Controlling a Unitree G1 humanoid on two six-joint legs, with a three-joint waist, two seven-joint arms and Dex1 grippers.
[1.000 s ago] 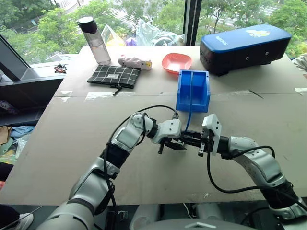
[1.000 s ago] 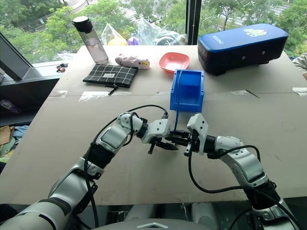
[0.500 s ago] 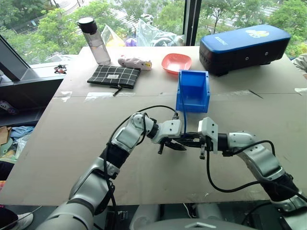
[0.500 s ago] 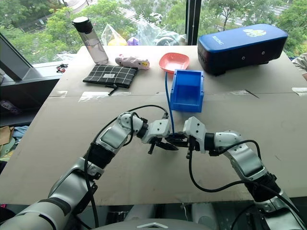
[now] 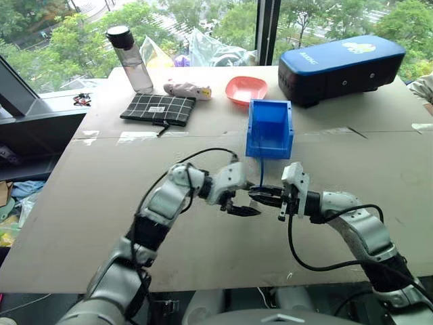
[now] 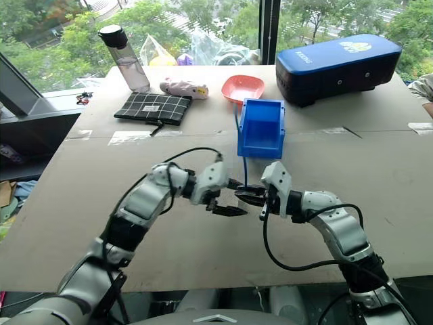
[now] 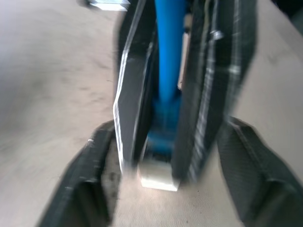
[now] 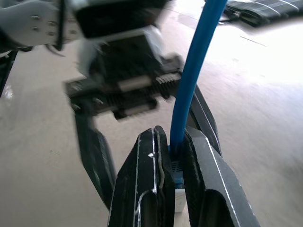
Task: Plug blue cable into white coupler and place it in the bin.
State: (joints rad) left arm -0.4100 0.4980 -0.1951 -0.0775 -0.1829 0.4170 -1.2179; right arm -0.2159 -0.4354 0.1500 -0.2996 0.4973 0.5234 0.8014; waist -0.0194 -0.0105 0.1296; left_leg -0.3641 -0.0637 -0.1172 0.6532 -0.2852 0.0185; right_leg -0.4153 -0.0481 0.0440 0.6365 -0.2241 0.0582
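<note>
Right gripper (image 8: 173, 156) pinches blue cable (image 8: 196, 71) at white coupler (image 7: 158, 176); left gripper (image 5: 242, 203) spread alongside.

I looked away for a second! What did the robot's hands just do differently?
The left hand opened its fingers, let go and pulled back a little towards the robot's left. The right hand stayed shut on the blue cable with the white coupler at its end. The bin didn't move.

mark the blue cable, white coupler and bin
blue cable (image 8: 194, 71), right wrist view, bare run above the fingers
white coupler (image 7: 158, 177), left wrist view, its end face
bin (image 5: 269, 145), left eye view, front wall
</note>
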